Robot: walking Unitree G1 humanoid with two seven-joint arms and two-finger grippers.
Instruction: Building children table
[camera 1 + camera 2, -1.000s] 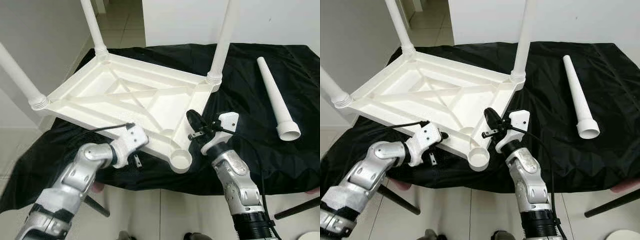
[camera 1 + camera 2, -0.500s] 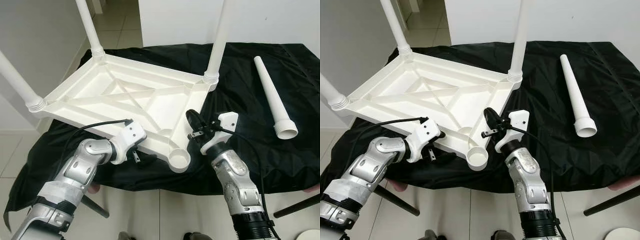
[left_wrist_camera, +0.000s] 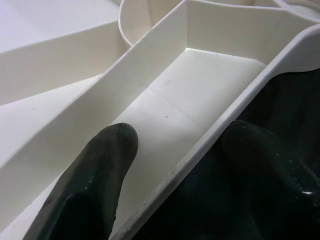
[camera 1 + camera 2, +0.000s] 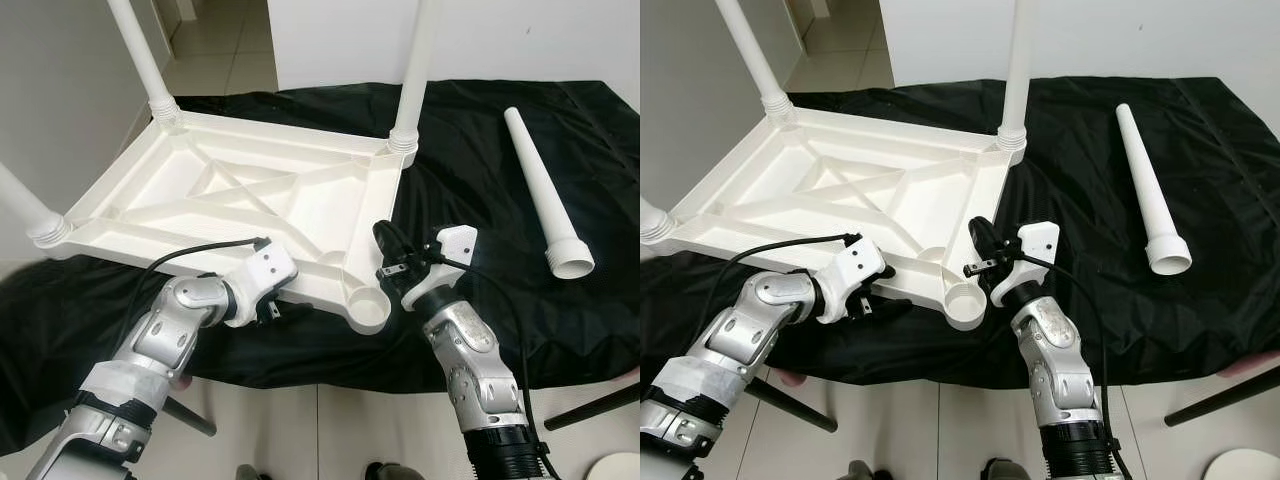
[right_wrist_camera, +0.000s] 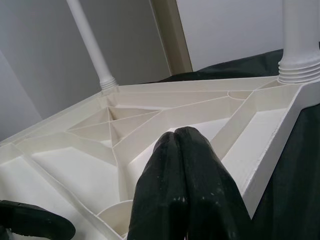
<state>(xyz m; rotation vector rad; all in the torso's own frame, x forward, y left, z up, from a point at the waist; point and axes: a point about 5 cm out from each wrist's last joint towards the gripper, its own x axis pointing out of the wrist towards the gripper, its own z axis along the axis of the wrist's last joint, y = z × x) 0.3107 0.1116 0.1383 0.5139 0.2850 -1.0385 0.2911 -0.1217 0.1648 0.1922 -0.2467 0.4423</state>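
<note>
Fingers (image 3: 95,175) of the left gripper (image 4: 285,305) are spread astride the near rim of the upturned white table top (image 4: 240,195), one inside the rim channel, the other outside over the black cloth (image 4: 480,150). The right gripper (image 4: 385,238) is held closed, its fingertips pressed together beside the empty leg socket (image 4: 368,312) at the near right corner. Three legs (image 4: 415,70) are seen standing in the other corners. A loose leg (image 4: 545,200) is seen lying on the cloth, far right.

Upturned white table (image 4: 855,195) on black cloth (image 4: 1090,200); loose leg (image 4: 1148,190) lies well apart.
</note>
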